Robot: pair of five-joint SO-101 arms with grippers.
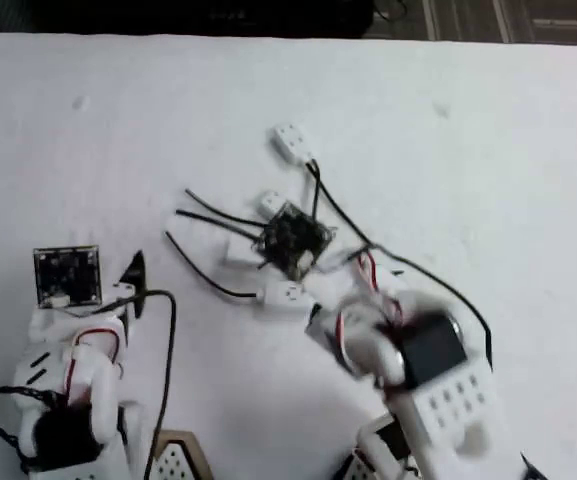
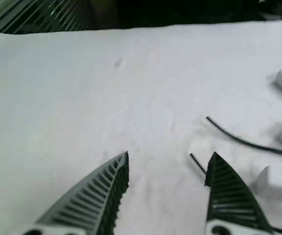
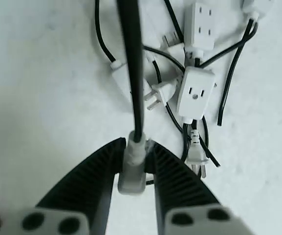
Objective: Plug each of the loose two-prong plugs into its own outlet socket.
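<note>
My right gripper [image 3: 136,145] is shut on a white plug [image 3: 132,169] whose black cord [image 3: 131,63] runs away from the fingers. Beyond it on the white table lie a white outlet socket [image 3: 195,93], a second socket [image 3: 201,19] and two loose pronged plugs [image 3: 159,95] [image 3: 197,152]. In the high view these form a tangle of black cords [image 1: 293,240] with sockets [image 1: 290,142] [image 1: 286,295] at mid-table, and the right arm [image 1: 408,350] sits just below it. My left gripper [image 2: 167,161] stands open over bare table, left of the tangle [image 1: 133,282].
Loose black cord ends [image 2: 243,142] and white plug bodies [image 2: 277,178] lie right of the left gripper. A small black circuit board [image 1: 67,275] is mounted on the left arm. The dark table edge [image 1: 268,20] runs along the back.
</note>
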